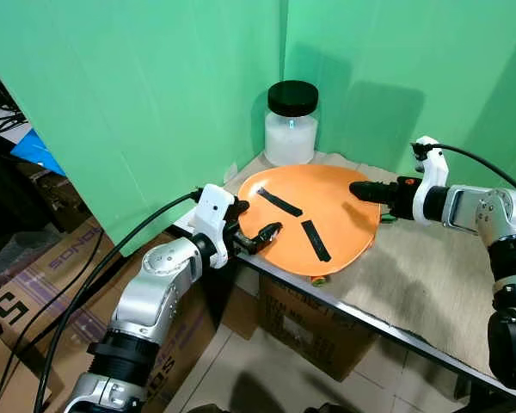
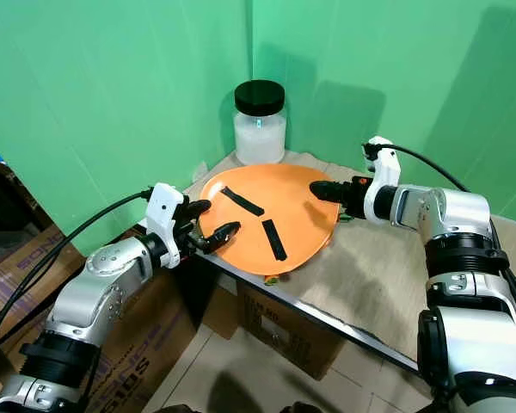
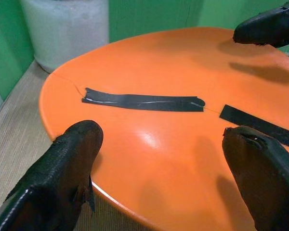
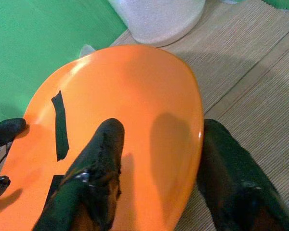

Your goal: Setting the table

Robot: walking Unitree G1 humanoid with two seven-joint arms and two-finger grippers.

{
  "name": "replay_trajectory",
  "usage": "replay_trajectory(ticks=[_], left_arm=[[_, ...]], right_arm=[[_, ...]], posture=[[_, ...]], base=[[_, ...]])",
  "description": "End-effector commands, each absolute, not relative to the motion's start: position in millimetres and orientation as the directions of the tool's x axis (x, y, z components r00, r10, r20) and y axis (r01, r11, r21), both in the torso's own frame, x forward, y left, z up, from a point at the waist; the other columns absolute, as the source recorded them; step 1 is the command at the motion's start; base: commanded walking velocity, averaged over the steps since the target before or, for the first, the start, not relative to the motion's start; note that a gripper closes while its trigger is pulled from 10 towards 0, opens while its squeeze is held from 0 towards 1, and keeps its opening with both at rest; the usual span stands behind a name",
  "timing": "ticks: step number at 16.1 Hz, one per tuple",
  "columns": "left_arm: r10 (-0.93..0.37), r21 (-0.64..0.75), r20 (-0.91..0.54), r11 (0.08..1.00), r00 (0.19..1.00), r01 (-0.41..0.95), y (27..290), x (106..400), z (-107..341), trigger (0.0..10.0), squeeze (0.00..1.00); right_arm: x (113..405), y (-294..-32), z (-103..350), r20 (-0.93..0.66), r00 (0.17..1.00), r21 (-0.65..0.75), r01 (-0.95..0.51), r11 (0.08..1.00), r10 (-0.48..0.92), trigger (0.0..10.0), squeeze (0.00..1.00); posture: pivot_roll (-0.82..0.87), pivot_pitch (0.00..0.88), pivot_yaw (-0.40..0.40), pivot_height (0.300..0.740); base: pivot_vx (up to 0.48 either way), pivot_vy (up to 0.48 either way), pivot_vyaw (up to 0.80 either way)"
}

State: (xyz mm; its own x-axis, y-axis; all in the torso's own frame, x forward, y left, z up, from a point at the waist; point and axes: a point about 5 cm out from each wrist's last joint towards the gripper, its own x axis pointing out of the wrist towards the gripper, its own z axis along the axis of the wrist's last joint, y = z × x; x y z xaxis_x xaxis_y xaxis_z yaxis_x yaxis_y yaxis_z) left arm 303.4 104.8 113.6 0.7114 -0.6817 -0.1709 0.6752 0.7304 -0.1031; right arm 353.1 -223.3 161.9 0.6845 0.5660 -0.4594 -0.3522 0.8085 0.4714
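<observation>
Where the table's [image 1: 430,284] near-left corner meets the green backdrop [image 1: 155,95], the left gripper [image 1: 260,234] reaches in with its two black fingers spread apart, both tips just inside the orange plate's [image 1: 327,202] near-left rim; the left wrist view shows both fingertips [image 3: 72,159] over the plate's upper surface with a clear gap between them, and whether either pad touches the plate cannot be told. Stacked cardboard boxes [image 1: 34,275] stand on the floor below and to the left of this arm. Between the two grippers lies the orange plate, held up above the woven table mat [image 1: 413,258] by supports beneath it and overhanging the table's front edge slightly; two strips of black tape [image 1: 279,203] lie on its upper surface, the nearer strip just ahead of the left fingertips, the second [image 1: 315,240] further toward the plate's near edge. Beyond the plate, in the corner of the backdrop, a frosted jar with a black lid [image 1: 291,123] stands upright, just beside the plate's far rim. At the plate's right rim the right gripper [image 1: 367,191] holds its fingers parted as well: in the right wrist view one finger [image 4: 94,178] lies over the plate's upper surface and the other [image 4: 231,168] sits outside the rim over the mat, so the rim passes between them without being clamped.
</observation>
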Motion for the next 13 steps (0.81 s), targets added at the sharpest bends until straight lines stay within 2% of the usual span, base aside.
replay_trajectory(ticks=[1, 13], left_arm=[[-0.695, -0.092, -0.164, 0.718, 0.700, 0.690, 102.4, 305.8, 116.4, 10.0, 0.00], [-0.711, -0.070, -0.142, 0.701, 0.688, 0.710, 99.2, 311.7, 123.2, 10.0, 0.00]], right_arm=[[352.7, -217.9, 163.9, -0.434, 0.675, 0.489, -0.380, 0.785, 0.597, 0.0, 0.00], [350.1, -211.0, 160.6, -0.430, 0.652, 0.507, -0.398, 0.765, 0.624, 0.0, 0.00]], posture=[[-0.08, 0.000, 0.047, 0.740], [-0.07, 0.000, 0.048, 0.740]], base=[[0.000, 0.000, 0.00], [0.000, 0.000, 0.00]])
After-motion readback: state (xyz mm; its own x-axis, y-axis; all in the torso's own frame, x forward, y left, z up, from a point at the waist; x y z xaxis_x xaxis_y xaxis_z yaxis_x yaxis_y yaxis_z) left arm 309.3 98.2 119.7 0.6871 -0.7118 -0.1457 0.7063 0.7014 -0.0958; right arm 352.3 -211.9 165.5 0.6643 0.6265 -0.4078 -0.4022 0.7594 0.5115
